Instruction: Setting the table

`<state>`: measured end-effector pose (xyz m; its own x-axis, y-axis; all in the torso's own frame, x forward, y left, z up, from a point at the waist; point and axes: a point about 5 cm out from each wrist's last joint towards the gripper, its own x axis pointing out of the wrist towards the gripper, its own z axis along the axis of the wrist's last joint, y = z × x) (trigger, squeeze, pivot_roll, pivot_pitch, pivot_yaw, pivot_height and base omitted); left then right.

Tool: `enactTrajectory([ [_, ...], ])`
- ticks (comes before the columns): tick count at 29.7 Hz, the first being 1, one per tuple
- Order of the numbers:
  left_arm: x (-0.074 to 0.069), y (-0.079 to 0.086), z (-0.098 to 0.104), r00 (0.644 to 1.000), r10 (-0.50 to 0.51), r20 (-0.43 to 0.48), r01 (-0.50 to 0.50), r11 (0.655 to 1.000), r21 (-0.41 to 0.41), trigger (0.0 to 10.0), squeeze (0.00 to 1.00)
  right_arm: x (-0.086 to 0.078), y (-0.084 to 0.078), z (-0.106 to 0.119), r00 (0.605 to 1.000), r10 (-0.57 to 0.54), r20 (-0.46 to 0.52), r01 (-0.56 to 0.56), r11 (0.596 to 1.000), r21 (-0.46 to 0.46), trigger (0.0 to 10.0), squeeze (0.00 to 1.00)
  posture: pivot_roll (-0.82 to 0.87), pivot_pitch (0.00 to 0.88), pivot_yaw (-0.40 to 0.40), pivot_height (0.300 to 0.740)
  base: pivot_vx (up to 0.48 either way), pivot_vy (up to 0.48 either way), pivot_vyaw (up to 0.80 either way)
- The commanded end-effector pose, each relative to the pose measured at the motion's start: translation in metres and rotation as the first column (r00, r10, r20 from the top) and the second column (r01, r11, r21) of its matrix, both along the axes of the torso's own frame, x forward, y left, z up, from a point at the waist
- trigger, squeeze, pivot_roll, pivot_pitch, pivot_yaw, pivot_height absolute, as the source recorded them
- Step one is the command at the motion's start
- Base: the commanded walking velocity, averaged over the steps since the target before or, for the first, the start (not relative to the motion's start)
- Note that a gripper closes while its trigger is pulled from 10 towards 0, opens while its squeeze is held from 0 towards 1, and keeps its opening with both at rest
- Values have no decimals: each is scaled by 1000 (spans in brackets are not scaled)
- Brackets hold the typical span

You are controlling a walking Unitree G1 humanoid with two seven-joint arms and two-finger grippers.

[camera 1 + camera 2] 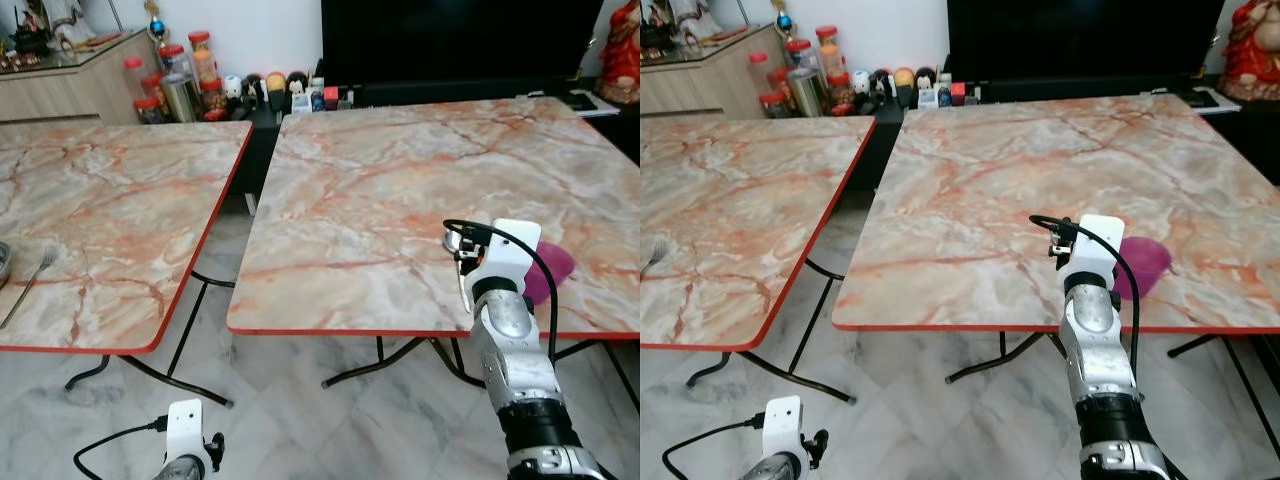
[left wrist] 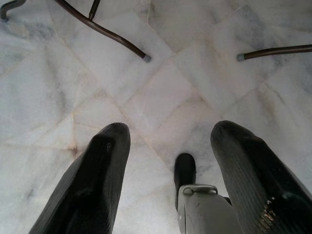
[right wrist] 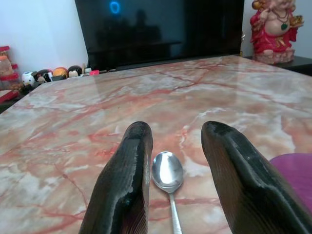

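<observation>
Right hand (image 3: 175, 161) released over marble counter (image 1: 400, 190); spoon (image 3: 167, 173) between its fingers, purple cup (image 1: 552, 268) beside. Left hand (image 2: 168, 161) released above tiled floor (image 2: 161, 83).

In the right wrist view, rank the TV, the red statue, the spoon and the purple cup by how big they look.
1. TV, largest by far.
2. Red statue.
3. Spoon and purple cup: unsure. The cup is cut off by the frame edge, and both lie close to the right gripper, so nearness enlarges them.
</observation>
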<state>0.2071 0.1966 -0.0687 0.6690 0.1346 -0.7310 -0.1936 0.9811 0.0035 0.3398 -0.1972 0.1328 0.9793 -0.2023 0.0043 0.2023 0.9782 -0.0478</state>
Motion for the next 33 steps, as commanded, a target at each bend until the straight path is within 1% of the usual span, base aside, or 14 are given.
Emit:
enactTrajectory([
  [1, -2, 6, 0, 1000, 2, -18, -2, 1000, 17, 10000, 0, 3, 6, -1, 1000, 14, -25, -14, 1000, 2, 10000, 0, -45, 0, 75, 740, 0, 0, 0],
  [2, -2, 6, 0, 1000, 2, -18, -2, 1000, 17, 10000, 0, 3, 6, -1, 1000, 14, -25, -14, 1000, 2, 10000, 0, -45, 0, 75, 740, 0, 0, 0],
  [5, -3, 5, -1, 1000, 5, -22, -5, 1000, 12, 10000, 0, 1, 4, -9, 998, 1, -66, -1, 1000, -2, 10000, 0, -43, 0, 75, 740, 0, 0, 0],
  [11, -5, 6, -2, 999, 1, -34, 0, 1000, 17, 10000, 0, 2, 3, -9, 997, 8, -74, -9, 1000, -2, 10000, 0, -45, 0, 74, 740, 0, 0, 0],
  [18, -6, 8, -3, 999, 7, -41, -6, 1000, 15, 10000, 0, 4, 7, -9, 996, 25, -83, -25, 1000, -5, 10000, 0, -45, 0, 73, 740, 331, 0, 0],
  [24, -7, 8, -3, 999, 7, -45, -6, 1000, 14, 10000, 0, 2, 5, -14, 993, 24, -116, -26, 1000, -15, 10000, 0, -43, 0, 74, 740, 351, 0, 0],
  [30, -8, 9, -4, 999, 7, -47, -6, 1000, 15, 10000, 0, 0, 3, -17, 992, 18, -125, -20, 1000, -13, 10000, 0, -42, 0, 73, 740, 367, 0, 0],
  [33, -7, 9, -4, 999, 11, -44, -11, 1000, 13, 10000, 0, 0, 4, -17, 992, 20, -125, -22, 1000, -11, 10000, 0, -45, 0, 73, 740, 101, 0, 0],
])
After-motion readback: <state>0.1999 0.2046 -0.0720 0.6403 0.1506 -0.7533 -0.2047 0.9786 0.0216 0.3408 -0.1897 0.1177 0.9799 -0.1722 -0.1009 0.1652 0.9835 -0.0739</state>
